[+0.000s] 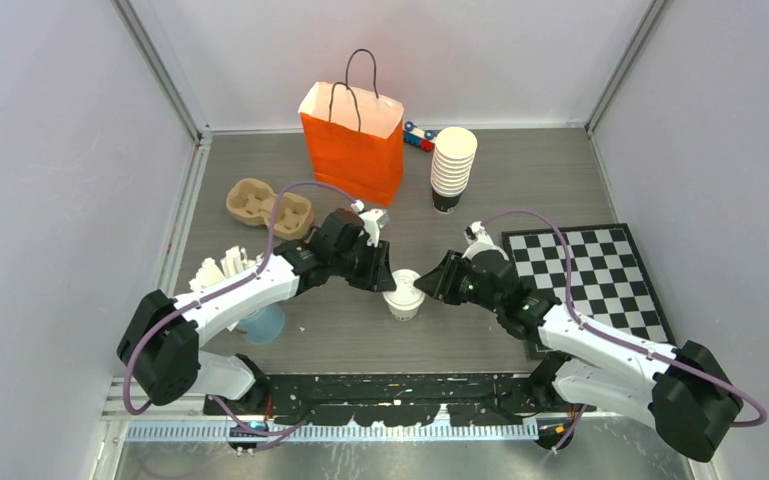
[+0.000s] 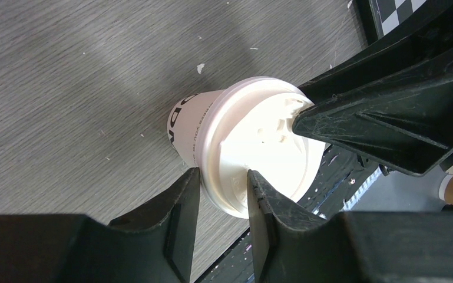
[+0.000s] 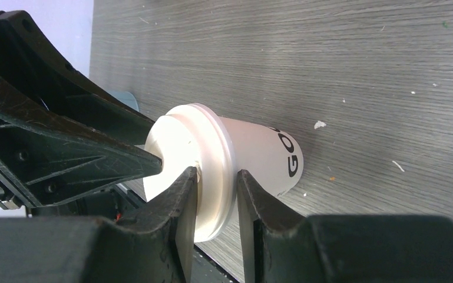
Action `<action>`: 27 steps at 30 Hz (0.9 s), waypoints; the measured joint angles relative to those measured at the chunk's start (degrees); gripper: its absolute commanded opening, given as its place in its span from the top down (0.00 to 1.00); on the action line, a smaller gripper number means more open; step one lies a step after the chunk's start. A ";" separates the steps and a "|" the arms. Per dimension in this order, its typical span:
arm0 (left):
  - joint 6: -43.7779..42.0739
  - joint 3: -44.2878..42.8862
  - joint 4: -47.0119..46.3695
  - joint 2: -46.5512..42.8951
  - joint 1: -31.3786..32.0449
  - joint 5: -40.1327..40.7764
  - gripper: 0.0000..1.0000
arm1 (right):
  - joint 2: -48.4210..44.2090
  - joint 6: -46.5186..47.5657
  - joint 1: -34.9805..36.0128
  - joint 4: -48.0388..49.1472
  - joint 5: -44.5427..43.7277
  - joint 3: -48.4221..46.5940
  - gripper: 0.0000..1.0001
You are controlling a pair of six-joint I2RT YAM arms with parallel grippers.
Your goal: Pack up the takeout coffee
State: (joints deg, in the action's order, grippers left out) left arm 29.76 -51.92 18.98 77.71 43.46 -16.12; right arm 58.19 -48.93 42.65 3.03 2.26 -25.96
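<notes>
Top external: coffee cup (image 1: 402, 303) upright mid-table (image 1: 350, 340). Left gripper (image 1: 389, 284) pinches its lid (image 1: 402, 289) rim, right gripper (image 1: 425, 290) pinches the opposite rim.

Small white paper cup (image 1: 402, 295), lid on, upright mid-table; black lettering, possibly "GO".

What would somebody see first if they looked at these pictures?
Probably the little white coffee cup in the middle of the grey table, with the left tool and right tool pinching its lid rim from opposite sides. Next, the bright orange bag standing open at the back, and the black-and-white checkerboard on the right.
</notes>
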 measured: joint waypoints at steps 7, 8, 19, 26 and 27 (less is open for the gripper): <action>0.07 0.11 -0.28 0.00 -0.09 0.04 0.66 | -0.72 -3.74 -0.02 7.08 -0.55 4.17 0.70; 0.04 0.11 -0.33 0.00 -0.11 0.07 0.66 | -0.70 -3.98 -0.02 7.67 -0.57 4.48 0.70; -3.23 -1.33 -0.17 1.11 -0.09 -0.90 0.66 | -5.62 -0.72 -0.37 -6.78 1.01 -1.40 0.43; -5.29 -2.78 1.16 2.32 -0.09 -2.19 0.62 | -6.40 5.88 -3.82 -20.57 1.75 -11.85 0.48; -5.51 -2.91 1.22 2.43 -0.09 -2.27 0.62 | -6.21 6.78 -4.20 -21.53 2.05 -12.83 0.49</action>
State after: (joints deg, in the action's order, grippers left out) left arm 24.25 -54.83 20.21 80.14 43.38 -18.39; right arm 51.99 -42.15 38.46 -18.50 4.32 -38.79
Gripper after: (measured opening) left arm 0.363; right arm 0.543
